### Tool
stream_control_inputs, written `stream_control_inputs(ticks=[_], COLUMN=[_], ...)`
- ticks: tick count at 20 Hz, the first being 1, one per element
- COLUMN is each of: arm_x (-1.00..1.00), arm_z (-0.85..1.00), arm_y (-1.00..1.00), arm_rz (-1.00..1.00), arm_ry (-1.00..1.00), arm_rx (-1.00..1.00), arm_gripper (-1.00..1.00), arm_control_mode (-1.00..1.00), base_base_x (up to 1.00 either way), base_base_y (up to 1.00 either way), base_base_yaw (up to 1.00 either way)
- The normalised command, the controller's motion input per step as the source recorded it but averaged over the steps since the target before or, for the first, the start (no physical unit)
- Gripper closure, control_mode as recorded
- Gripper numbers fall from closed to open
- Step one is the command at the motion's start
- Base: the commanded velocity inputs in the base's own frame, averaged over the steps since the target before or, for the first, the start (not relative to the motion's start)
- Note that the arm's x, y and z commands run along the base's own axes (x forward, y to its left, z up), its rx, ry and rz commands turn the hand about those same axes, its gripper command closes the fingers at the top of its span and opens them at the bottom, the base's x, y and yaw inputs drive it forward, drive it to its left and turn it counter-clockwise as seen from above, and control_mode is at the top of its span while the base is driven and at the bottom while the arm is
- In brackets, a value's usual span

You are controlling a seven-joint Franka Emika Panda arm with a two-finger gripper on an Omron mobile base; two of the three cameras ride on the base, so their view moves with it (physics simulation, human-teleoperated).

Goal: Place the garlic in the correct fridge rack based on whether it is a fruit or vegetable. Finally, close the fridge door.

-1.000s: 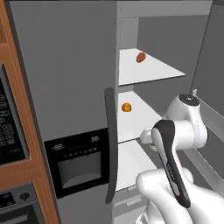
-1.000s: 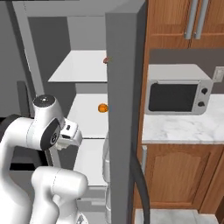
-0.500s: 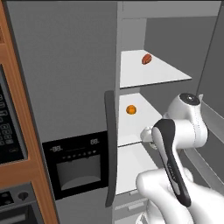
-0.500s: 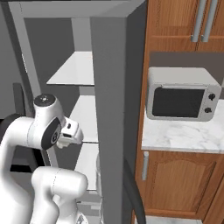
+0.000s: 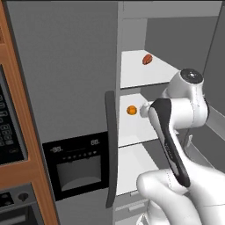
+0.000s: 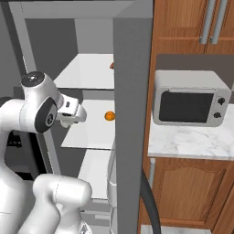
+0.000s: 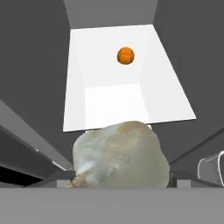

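Note:
The garlic [image 7: 120, 155], a lumpy off-white bulb, sits close at the bottom of the hand view, and its pale tip [image 5: 144, 110] peeks out past the hand. My gripper [image 5: 148, 110] [image 6: 77, 114] is shut on it, with the fingers showing on either side of the bulb. It hovers at the front of the fridge's middle white shelf [image 7: 109, 100], above the shelf's near edge. The fridge door [image 6: 132, 91] stands open, seen edge-on, with its dark handle [image 6: 148, 196] curving down.
A small round orange fruit [image 7: 125, 56] [image 5: 131, 110] lies further back on the middle shelf. A brown item [image 5: 147, 59] rests on the upper shelf [image 5: 136, 72]. The dispenser door [image 5: 74, 162] is on the left. To the right a microwave [image 6: 189, 104] stands on a marble counter [image 6: 196, 139].
Both base views have shifted as a whole, so the base has moved relative to the fridge. The arm has lifted the gripper higher and the garlic stays in the gripper.

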Motion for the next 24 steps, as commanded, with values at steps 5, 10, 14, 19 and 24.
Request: stream_control_inputs(ticks=[5, 10, 14, 19, 24], arm_x=[0.22, 0.31, 0.87, 0.93, 0.9], arm_z=[1.0, 0.55, 0.0, 0.0, -0.02], arm_y=[-0.09, -0.06, 0.0, 0.0, 0.0], arm_rz=[-0.01, -0.01, 0.0, 0.0, 0.0], arm_ry=[-0.18, -0.16, -0.06, -0.01, 0.0], arm_rx=[-0.05, 0.0, 0.0, 0.0, 0.0], arm_gripper=[1.0, 1.0, 1.0, 1.0, 1.0], arm_control_mode=[-1.0, -1.0, -1.0, -1.0, -1.0], base_base_x=[0.0, 0.0, 0.0, 0.0, 0.0], base_base_y=[0.0, 0.0, 0.0, 0.0, 0.0], base_base_yaw=[0.0, 0.0, 0.0, 0.0, 0.0])
